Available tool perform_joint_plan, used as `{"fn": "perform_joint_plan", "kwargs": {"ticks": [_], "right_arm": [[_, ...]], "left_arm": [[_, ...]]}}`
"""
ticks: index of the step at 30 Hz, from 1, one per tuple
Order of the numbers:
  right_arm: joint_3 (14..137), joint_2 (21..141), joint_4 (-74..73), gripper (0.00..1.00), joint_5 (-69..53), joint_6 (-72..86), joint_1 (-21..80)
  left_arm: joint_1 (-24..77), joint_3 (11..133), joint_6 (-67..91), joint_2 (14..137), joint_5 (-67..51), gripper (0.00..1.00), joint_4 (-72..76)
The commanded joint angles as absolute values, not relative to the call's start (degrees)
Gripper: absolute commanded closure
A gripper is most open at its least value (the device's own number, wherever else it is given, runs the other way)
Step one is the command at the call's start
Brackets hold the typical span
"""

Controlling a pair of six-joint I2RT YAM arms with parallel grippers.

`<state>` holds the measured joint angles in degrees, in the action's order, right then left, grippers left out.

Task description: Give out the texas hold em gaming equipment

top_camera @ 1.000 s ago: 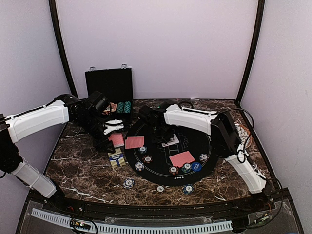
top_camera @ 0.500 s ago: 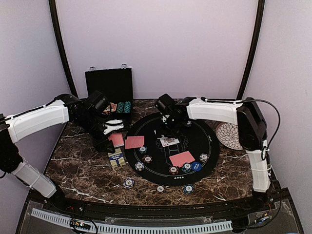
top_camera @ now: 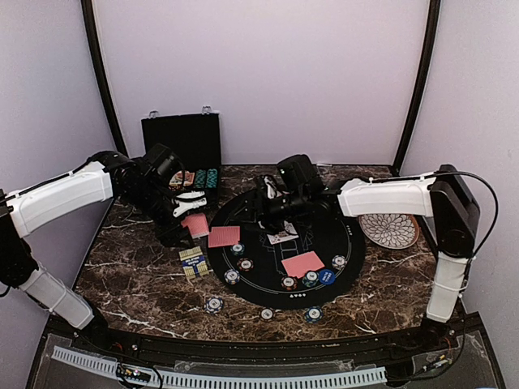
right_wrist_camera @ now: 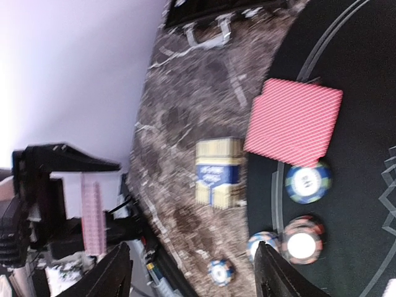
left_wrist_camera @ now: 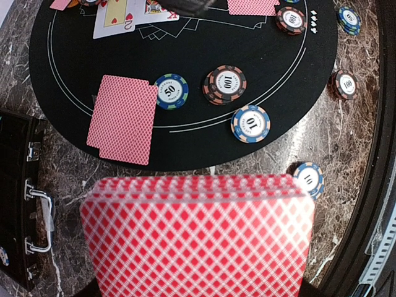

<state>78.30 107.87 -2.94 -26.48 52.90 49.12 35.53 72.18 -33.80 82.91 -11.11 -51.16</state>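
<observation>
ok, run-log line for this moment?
left gripper: shut on red-backed deck | right gripper: open, empty, over black mat

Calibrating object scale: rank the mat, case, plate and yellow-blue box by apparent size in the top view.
1. Mat
2. Case, though it sits farthest from the camera
3. Plate
4. Yellow-blue box

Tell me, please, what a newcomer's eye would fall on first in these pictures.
First comes the round black mat in the middle of the marble table, dotted with striped poker chips and face-down red cards. Next is the deck of red-backed cards clamped in the left gripper, just off the mat's left edge. The right gripper hangs open over the far side of the mat.
</observation>
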Motion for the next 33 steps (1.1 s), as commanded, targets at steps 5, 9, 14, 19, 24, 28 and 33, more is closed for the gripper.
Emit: {"fn": "perform_joint_plan", "kwargs": {"ticks": [5, 9, 14, 19, 24, 28, 33], "right_arm": [[78.78, 111.53, 16.31, 0.31, -38.04, 62.65, 52.55], [81.37, 114.23, 17.62, 0.31, -39.33, 64.24, 53.62], [82.75, 116.53, 20.31, 0.32, -40.49, 66.69, 54.38], [83.10, 118.11, 24.65, 0.32, -41.14, 69.69, 54.82], [84.61, 120.16, 26.45, 0.32, -41.64, 71.58, 55.27], [86.48, 122.27, 27.16, 0.33, -42.13, 72.87, 55.64], [88.37, 124.40, 26.52, 0.35, -43.00, 73.31, 55.99]], "left_arm": [[35.41, 74.13, -33.25, 82.59, -12.77, 1.00, -52.49], [35.38, 74.39, -33.13, 82.53, -12.71, 1.00, -52.47], [35.42, 74.53, -33.01, 82.47, -12.97, 1.00, -52.56], [35.41, 74.44, -33.00, 82.55, -13.37, 1.00, -52.62], [35.42, 74.37, -33.05, 82.41, -13.43, 1.00, -52.56], [35.41, 74.21, -33.09, 82.34, -13.15, 1.00, -52.56], [35.42, 74.01, -33.13, 82.03, -13.17, 1.00, -52.73]]}}
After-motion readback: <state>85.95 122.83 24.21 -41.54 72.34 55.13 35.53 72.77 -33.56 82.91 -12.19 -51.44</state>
